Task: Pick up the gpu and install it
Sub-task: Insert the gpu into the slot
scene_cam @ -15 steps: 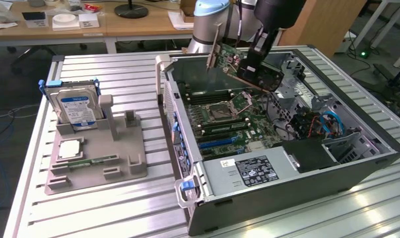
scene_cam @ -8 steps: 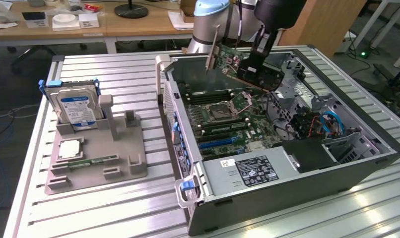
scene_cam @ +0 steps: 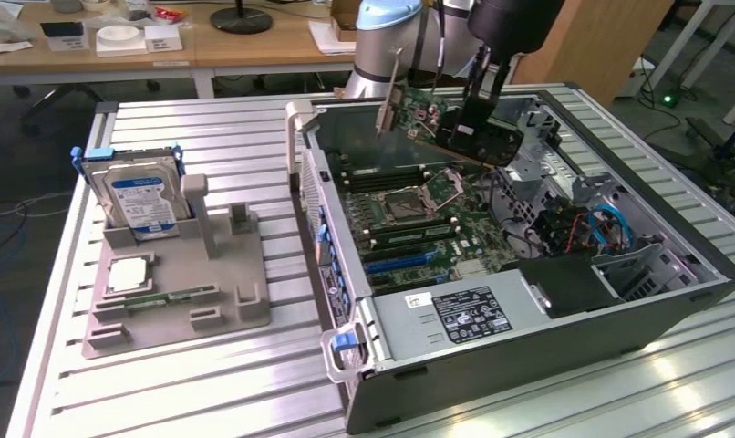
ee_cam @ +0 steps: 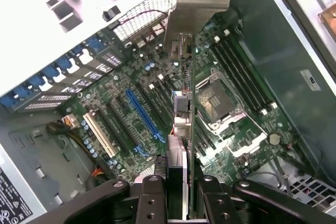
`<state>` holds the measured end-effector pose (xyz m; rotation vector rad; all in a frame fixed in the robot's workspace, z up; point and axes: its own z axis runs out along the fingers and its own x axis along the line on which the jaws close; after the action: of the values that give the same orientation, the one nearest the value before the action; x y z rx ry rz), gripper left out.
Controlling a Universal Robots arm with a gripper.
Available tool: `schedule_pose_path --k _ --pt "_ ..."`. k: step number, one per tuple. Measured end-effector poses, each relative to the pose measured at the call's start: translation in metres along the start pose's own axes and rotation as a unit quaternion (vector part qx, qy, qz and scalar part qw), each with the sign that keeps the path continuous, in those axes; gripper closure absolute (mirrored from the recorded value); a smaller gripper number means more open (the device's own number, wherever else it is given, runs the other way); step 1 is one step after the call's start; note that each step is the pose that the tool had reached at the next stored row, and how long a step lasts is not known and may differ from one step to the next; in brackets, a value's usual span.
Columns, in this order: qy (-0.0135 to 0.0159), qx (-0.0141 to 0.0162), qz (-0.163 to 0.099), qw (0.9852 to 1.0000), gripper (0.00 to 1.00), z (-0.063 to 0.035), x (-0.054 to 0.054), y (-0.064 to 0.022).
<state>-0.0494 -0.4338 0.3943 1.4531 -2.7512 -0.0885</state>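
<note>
Where the slatted metal table spreads across the exterior view, an open computer case lies on its side toward that view's right, with its inside facing up. The robot arm comes down over the case's far end. Inside the case, the green motherboard covers the floor, and a grey power supply sits at the near end. On the table toward the exterior view's left, well apart from the case, is a grey holder. A hard drive with a blue label stands upright in the holder's far pocket, and a square chip lies flat nearer the front.

The graphics card is in the air above the far part of the case. It is tilted, with its pale metal bracket toward the exterior view's left. The gripper is closed on the card. The wrist view shows the card edge-on between the two black fingers, one on each face. In that view the card hangs over the motherboard, between a blue slot and the square processor socket. It looks to be clear of the board, though the angle makes that hard to judge.
</note>
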Motion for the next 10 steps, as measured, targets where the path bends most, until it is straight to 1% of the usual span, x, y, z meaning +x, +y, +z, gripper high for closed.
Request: schedule_pose_path --k 5,10 --pt "0.0015 0.0000 -0.024 0.9997 0.73 0.0000 0.0008 -0.0005" --pt "0.0030 0.0000 -0.048 0.9989 0.73 -0.0001 0.0016 -0.0011"
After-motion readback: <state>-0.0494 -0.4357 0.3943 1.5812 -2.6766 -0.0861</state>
